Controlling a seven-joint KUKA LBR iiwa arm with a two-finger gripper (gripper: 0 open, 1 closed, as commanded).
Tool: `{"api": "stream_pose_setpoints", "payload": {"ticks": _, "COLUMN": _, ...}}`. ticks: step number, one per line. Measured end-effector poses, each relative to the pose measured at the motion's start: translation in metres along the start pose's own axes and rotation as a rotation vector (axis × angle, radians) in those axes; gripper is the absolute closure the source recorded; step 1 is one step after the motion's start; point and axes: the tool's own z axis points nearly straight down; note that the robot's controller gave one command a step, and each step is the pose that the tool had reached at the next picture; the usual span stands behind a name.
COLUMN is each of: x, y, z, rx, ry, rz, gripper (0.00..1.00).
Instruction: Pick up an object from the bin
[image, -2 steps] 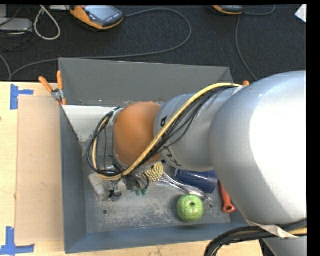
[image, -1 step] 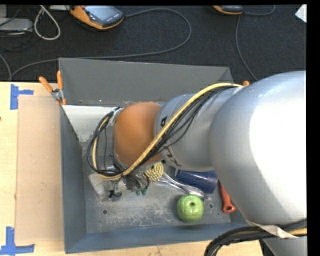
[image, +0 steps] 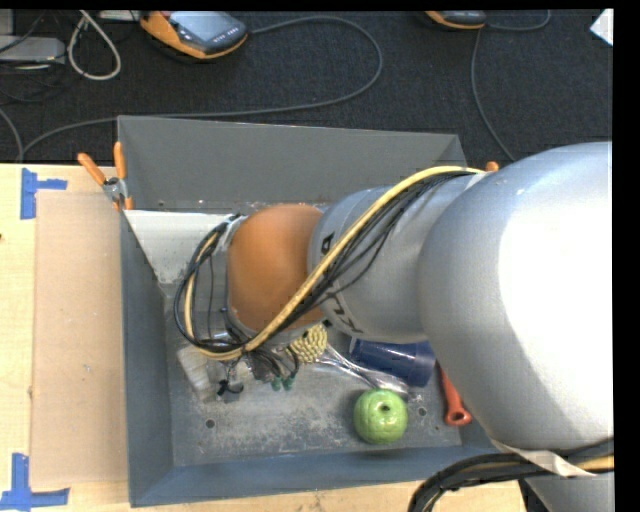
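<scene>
Grey bin floor (image: 270, 435) holds it all — the gripper (image: 226, 380) is down low toward the bin's left side, just by a small pale thing (image: 198, 372), but I cannot tell if it is open or shut or has anything, so the pick looks not yet done, and the green apple (image: 380, 417) sits apart.

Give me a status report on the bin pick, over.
Gripper low at bin floor's left, beside a clear thing; grip state hidden. No hold seen. Apple and blue thing lie off to its right.
</scene>
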Motion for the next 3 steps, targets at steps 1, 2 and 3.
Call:
{"api": "stream_pose_setpoints", "payload": {"ticks": 1, "x": 0.0, "y": 0.0, "z": 0.0, "rx": 0.0, "ry": 0.0, "rz": 0.001, "gripper": 1.0}}
{"api": "stream_pose_setpoints", "payload": {"ticks": 2, "x": 0.021, "y": -0.024, "z": -0.241, "rx": 0.0, "ry": -0.004, "rz": 0.061, "gripper": 1.0}}
{"api": "stream_pose_setpoints", "payload": {"ticks": 3, "x": 0.021, "y": -0.023, "z": -0.237, "rx": 0.0, "ry": 0.002, "rz": 0.059, "gripper": 1.0}}
